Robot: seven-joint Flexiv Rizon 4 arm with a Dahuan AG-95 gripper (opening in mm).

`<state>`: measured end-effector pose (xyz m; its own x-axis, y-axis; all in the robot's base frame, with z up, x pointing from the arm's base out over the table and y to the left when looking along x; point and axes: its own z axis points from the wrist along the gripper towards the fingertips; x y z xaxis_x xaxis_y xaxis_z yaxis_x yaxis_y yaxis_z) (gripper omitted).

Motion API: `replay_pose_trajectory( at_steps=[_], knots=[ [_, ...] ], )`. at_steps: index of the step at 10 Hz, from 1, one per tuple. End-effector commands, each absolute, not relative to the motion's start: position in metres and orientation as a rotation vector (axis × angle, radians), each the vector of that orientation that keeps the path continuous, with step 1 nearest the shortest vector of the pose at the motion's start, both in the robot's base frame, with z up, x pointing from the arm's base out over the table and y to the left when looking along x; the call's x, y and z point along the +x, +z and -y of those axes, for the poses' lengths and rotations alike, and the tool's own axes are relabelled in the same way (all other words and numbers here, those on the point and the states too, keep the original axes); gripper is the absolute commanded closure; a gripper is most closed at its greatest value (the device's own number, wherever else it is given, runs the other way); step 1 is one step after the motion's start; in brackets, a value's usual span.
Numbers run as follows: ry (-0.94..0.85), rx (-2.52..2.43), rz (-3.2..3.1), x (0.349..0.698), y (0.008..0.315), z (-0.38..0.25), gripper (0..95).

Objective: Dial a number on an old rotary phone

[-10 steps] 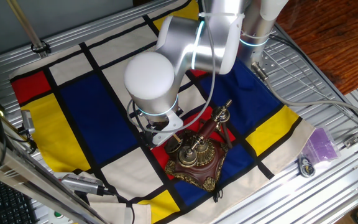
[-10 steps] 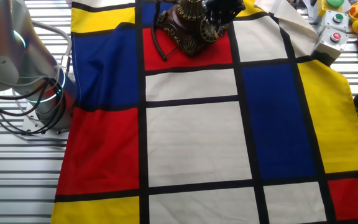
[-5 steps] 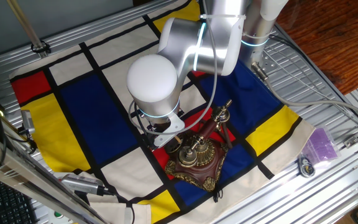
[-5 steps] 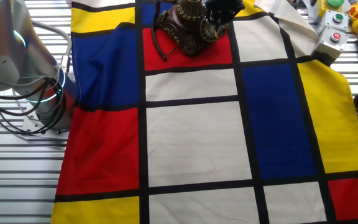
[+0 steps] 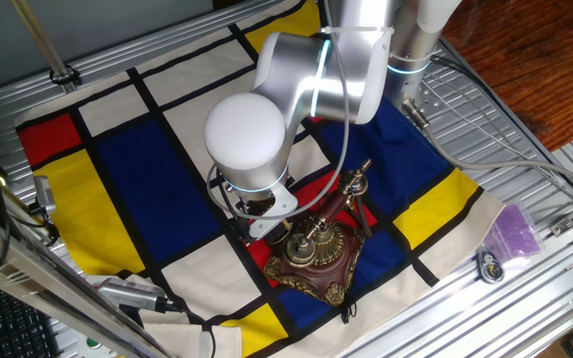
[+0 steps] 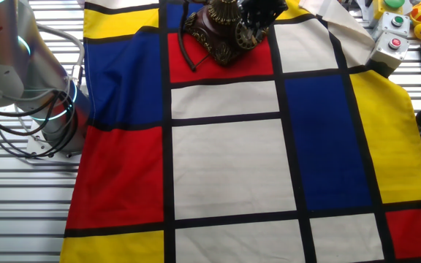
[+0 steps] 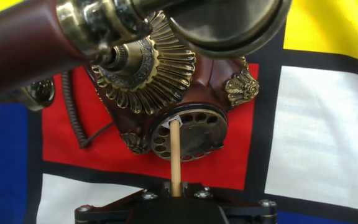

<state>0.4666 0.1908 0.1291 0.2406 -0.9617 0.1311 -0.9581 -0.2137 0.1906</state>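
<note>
Old rotary phone [image 5: 316, 254]: sitting on the red square near the checked cloth's [image 6: 225, 168] edge. Tool [image 7: 176, 194]: closed on a thin wooden stick [image 7: 175, 155], pressing its tip into a dial [image 7: 189, 134] hole. Dialing step seemingly underway; next, sweeping the stick around the dial.

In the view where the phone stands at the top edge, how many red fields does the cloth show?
3. One lies under the old rotary phone at the top, one at the left middle, one in the bottom right corner. More may lie outside the picture.
</note>
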Motion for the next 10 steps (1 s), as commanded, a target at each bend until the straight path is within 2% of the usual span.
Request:
replay_pose_trajectory(
  at_steps=[1, 10],
  knots=[
    [-0.015, 2.27, 1.799, 0.4668, 0.1287, -0.1923, 95.0],
    [0.014, 2.196, 1.853, 0.4714, 0.1302, -0.1969, 95.0]
  ],
)
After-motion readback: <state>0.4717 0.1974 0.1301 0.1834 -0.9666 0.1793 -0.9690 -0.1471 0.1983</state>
